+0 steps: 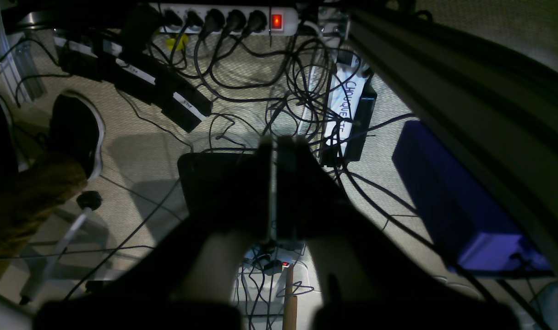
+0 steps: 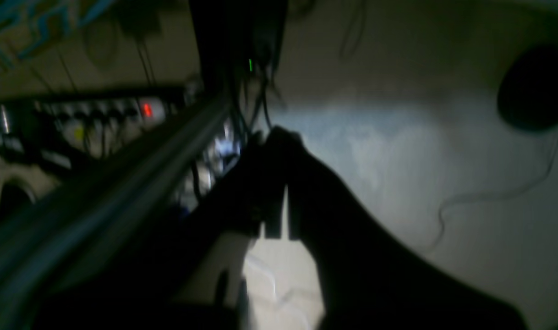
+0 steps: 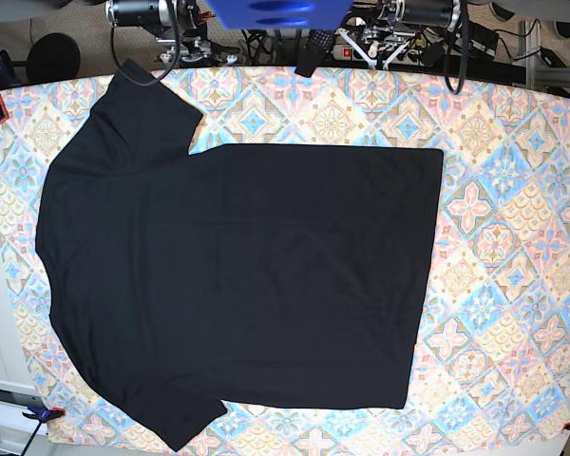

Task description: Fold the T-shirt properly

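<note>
Currently the T-shirt (image 3: 237,285) lies flat on the patterned surface (image 3: 513,237); left gripper (image 1: 275,146) and right gripper (image 2: 274,137) both closed, empty.

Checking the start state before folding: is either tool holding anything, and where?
Nothing is held. The left tool and right tool are both shut on nothing, off the table; the T-shirt lies flat, untouched.

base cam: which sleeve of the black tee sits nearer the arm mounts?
The sleeve at the top-left of the plain black cloth T-shirt, reaching the patterned table's far edge by the mounts. The other sleeve lies at the bottom-left, by the near edge.
</note>
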